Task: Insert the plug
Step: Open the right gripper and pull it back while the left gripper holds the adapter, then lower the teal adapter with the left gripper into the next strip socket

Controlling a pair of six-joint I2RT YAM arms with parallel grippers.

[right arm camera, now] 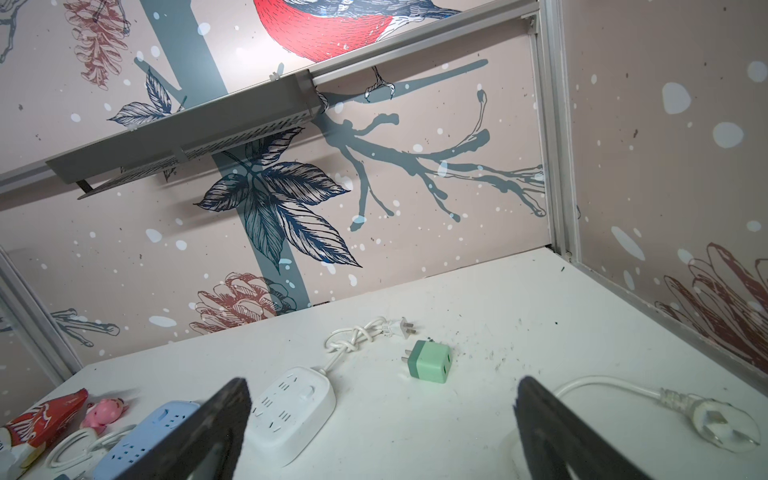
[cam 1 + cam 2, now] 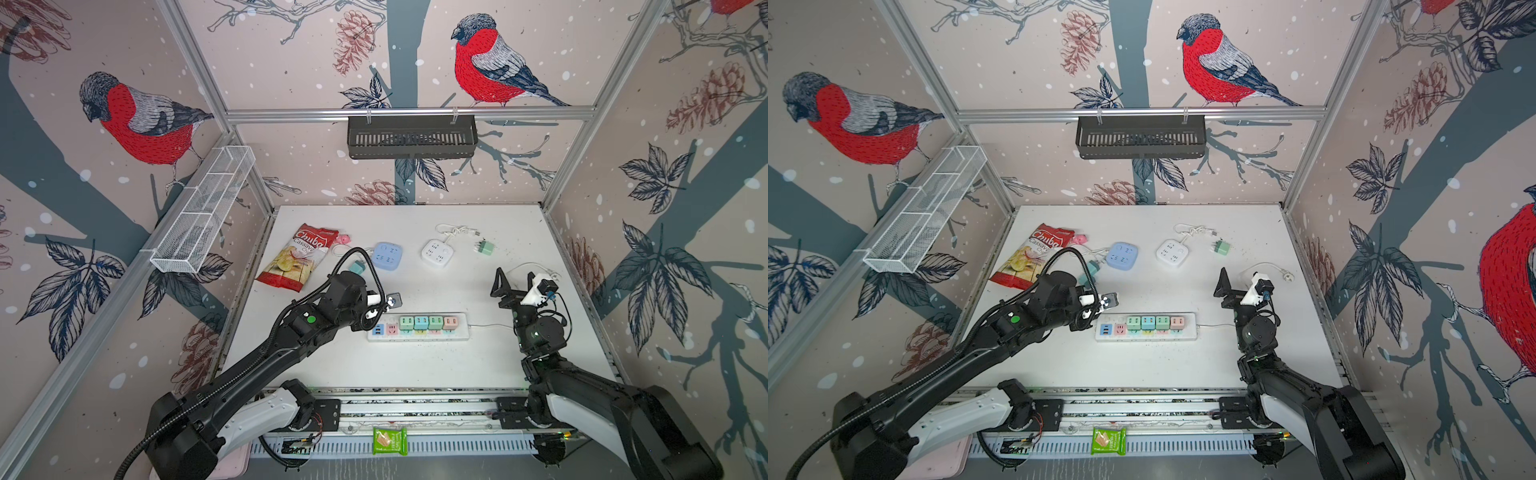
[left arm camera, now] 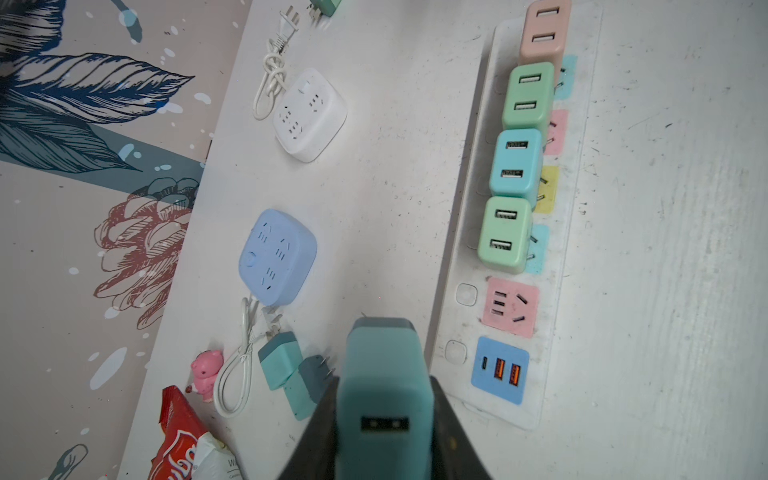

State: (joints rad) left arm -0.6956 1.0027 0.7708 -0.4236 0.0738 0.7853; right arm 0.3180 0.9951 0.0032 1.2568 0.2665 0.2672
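Plug (image 3: 382,370), teal, sat clamped between the closed-in fingers of the left gripper (image 3: 384,428), low in the centre of the left wrist frame. It was just beside the power strip (image 3: 459,324), near the strip's bare pink socket (image 3: 511,307). Right gripper (image 2: 514,282) stood spread wide and empty, centre right in both top views.

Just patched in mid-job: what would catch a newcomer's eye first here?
The left tool clamps a teal charger close to the left end of the white power strip, whose pink socket is free beside four plugged-in pastel chargers. The right tool hangs open and empty on the right. Red-breasted bird wallpaper covers the walls.
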